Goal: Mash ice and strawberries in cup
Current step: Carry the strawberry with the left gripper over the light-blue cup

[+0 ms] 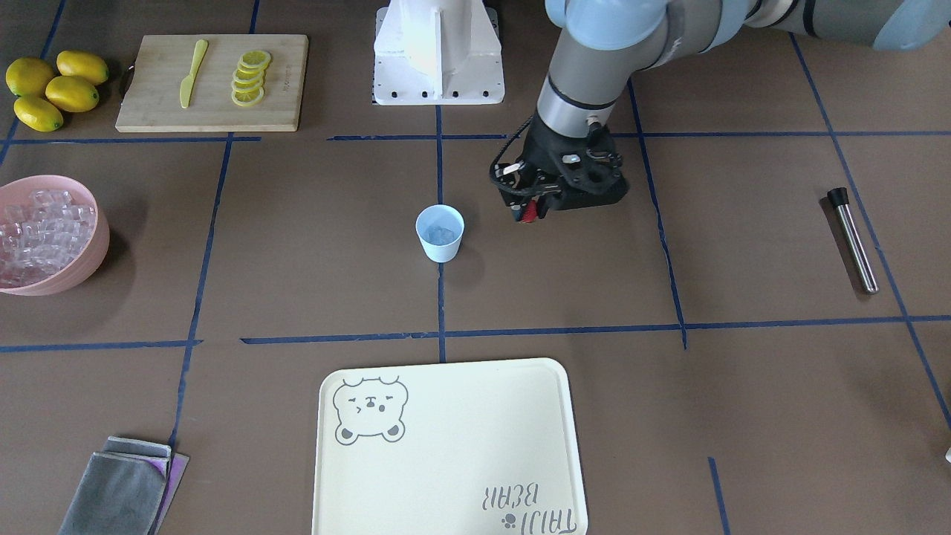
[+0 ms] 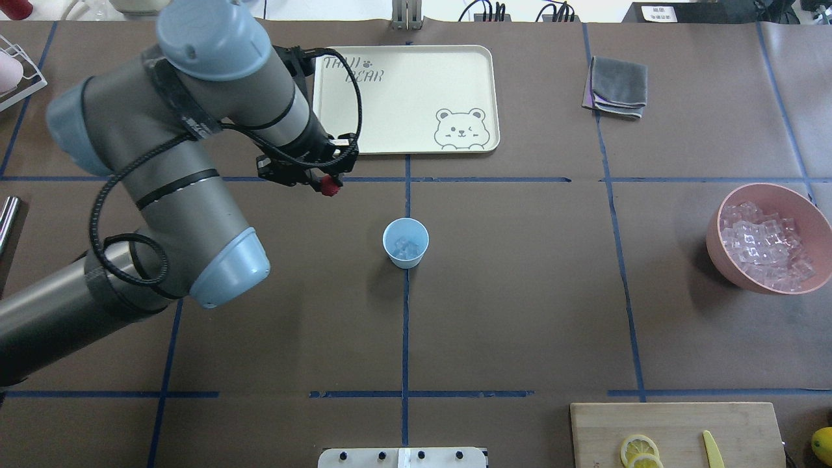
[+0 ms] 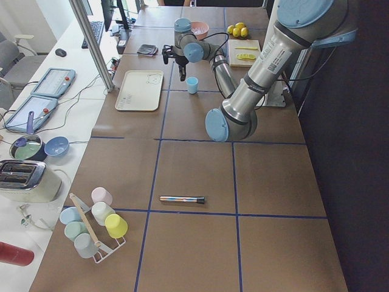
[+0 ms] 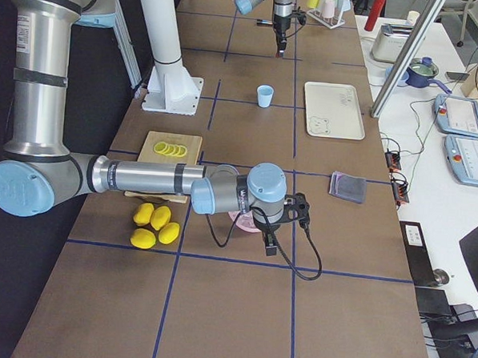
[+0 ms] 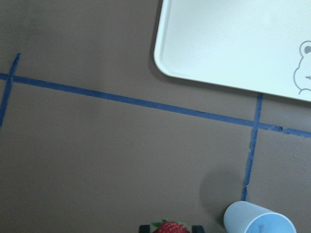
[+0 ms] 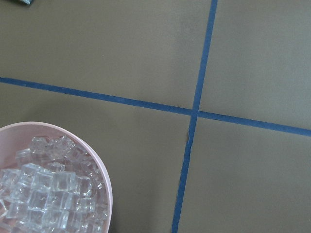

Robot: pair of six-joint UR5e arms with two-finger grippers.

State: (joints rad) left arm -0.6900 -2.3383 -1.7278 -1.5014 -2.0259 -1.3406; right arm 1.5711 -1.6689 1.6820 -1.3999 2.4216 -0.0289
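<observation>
A brown counter, marked into squares by blue tape lines, is seen from over the robot's shoulders.

At the far left edge lies a slim steel rod with a black cap. The grey and pale blue left arm reaches in from the left. Its left pincer hangs above the counter, its black fingers pinching a small dark red strawberry with a bit of green at its top. The strawberry is in the air, to the left of the cup and a little farther out, not touching it.

Beyond the pincer, on the far side, lies a flat cream rectangular tray printed with a bear face.

In the middle of the counter, on a blue tape line, stands a small pale blue tapered cup without a handle. It is upright, and a few small clear ice cubes lie in its bottom.

Farther right, on the far side, is a folded grey cloth. At the right edge sits a large pink bowl heaped with more ice cubes.

In the near right corner is a pale wooden cutting board with yellow lemon slices and a yellow-green plastic knife. Whole yellow lemons lie beside it.

The right pincer hangs close to the pink bowl. Only a side camera shows it, and its fingers are spread wide.
</observation>
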